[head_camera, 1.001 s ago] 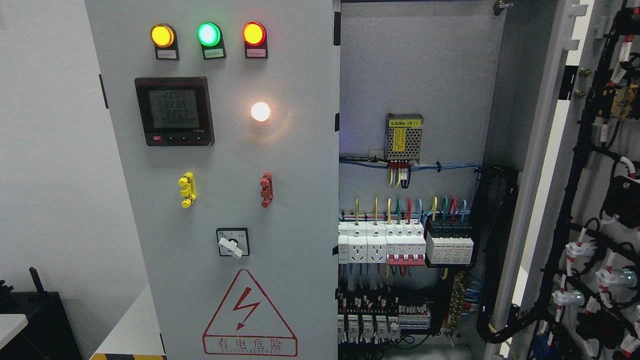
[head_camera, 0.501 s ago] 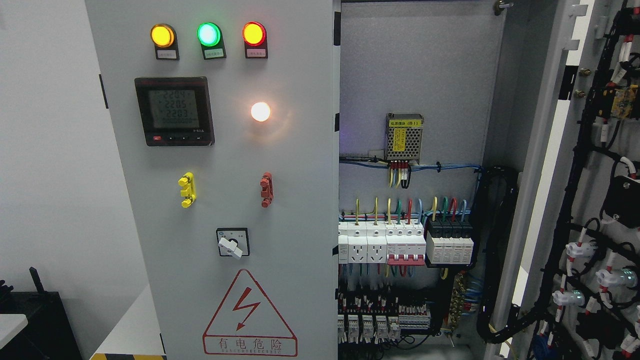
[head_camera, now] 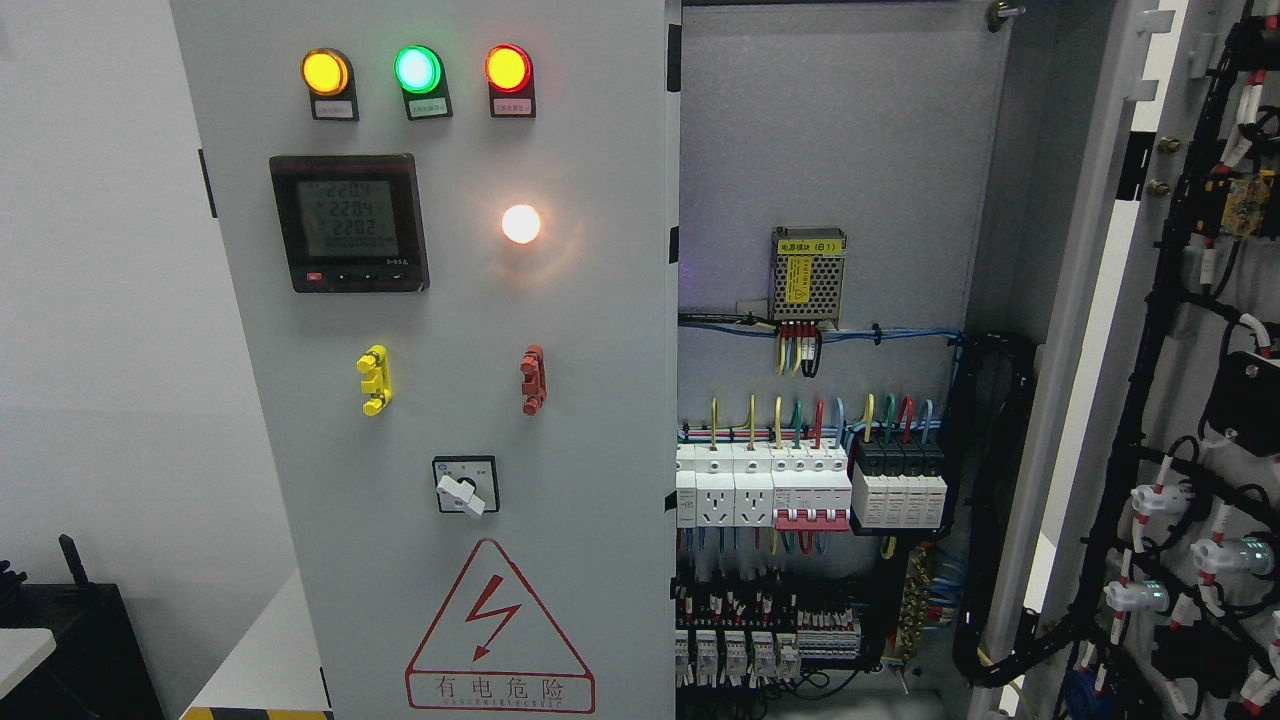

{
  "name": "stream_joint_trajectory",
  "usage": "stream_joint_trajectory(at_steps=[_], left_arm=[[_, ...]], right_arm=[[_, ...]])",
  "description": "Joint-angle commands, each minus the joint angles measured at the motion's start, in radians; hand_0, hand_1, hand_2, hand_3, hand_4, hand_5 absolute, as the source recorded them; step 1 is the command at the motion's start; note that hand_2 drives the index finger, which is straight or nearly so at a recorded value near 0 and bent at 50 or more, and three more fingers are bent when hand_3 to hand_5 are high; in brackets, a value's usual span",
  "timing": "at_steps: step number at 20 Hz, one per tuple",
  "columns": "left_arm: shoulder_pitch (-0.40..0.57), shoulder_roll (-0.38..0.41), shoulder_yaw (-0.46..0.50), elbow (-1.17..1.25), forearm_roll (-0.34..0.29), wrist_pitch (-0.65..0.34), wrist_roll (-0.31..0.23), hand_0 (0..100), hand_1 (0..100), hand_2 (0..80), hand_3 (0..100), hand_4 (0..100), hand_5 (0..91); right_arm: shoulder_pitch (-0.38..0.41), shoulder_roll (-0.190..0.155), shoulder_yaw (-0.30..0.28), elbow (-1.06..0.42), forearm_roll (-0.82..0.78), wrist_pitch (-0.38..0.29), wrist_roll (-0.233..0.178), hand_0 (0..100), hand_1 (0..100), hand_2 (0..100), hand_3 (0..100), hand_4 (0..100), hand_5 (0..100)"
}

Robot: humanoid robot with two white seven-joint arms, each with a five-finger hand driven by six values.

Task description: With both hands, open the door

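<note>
A grey electrical cabinet fills the head view. Its left door (head_camera: 600, 420) stands shut, carrying three lit indicator lamps (head_camera: 418, 69), a digital meter (head_camera: 348, 222), a white lamp (head_camera: 521, 223), a yellow handle (head_camera: 374, 380), a red handle (head_camera: 532, 380) and a rotary switch (head_camera: 465, 486). The right door (head_camera: 1185, 330) is swung wide open at the right edge, its wired inner face toward me. Between them the cabinet interior (head_camera: 830, 130) shows breakers (head_camera: 810, 488) and coloured wires. Neither of my hands or arms shows anywhere.
A red-bordered warning triangle (head_camera: 497, 625) is printed low on the left door. A white wall lies to the left, with a dark stand (head_camera: 70, 650) and a white surface at the lower left corner. Black cable bundles (head_camera: 985, 520) run along the open door's hinge side.
Only the digits on the meter have changed. Both doors stay where they were.
</note>
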Motion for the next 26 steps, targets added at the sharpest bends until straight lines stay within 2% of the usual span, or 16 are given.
stream_joint_trajectory(at_steps=[1, 3, 7, 11, 14, 17, 20, 26], left_arm=[[0.031, -0.034, -0.001, 0.0, 0.003, 0.0, 0.001, 0, 0, 0.0, 0, 4, 0.0], [0.031, -0.034, -0.001, 0.0, 0.003, 0.0, 0.001, 0, 0, 0.0, 0, 4, 0.0], [0.031, -0.034, -0.001, 0.0, 0.003, 0.0, 0.001, 0, 0, 0.0, 0, 4, 0.0], [0.031, -0.034, -0.001, 0.0, 0.003, 0.0, 0.001, 0, 0, 0.0, 0, 4, 0.0], [0.031, -0.034, -0.001, 0.0, 0.003, 0.0, 0.001, 0, 0, 0.0, 0, 4, 0.0], [0.031, -0.034, -0.001, 0.0, 0.003, 0.0, 0.001, 0, 0, 0.0, 0, 4, 0.0], [0.031, -0.034, -0.001, 0.0, 0.003, 0.0, 0.001, 0, 0, 0.0, 0, 4, 0.0], [0.031, -0.034, -0.001, 0.0, 0.003, 0.0, 0.001, 0, 0, 0.0, 0, 4, 0.0]], right_arm=[[0.168, -0.033, 0.007, -0.447, -0.002, -0.057, -0.001, 0, 0, 0, 0, 0, 0], [0.2, -0.036, 0.003, -0.501, -0.002, -0.1, -0.001, 0, 0, 0, 0, 0, 0], [0.217, -0.024, 0.009, -0.556, -0.002, -0.131, 0.0, 0, 0, 0, 0, 0, 0], [0.239, -0.033, 0.044, -0.679, -0.002, -0.181, 0.005, 0, 0, 0, 0, 0, 0], [0.262, -0.035, 0.073, -0.753, 0.0, -0.186, 0.003, 0, 0, 0, 0, 0, 0], [0.262, -0.052, 0.075, -0.8, -0.002, -0.189, 0.003, 0, 0, 0, 0, 0, 0], [0.26, -0.055, 0.075, -0.856, -0.002, -0.214, 0.003, 0, 0, 0, 0, 0, 0], [0.251, -0.055, 0.076, -0.965, 0.0, -0.218, 0.003, 0, 0, 0, 0, 0, 0]])
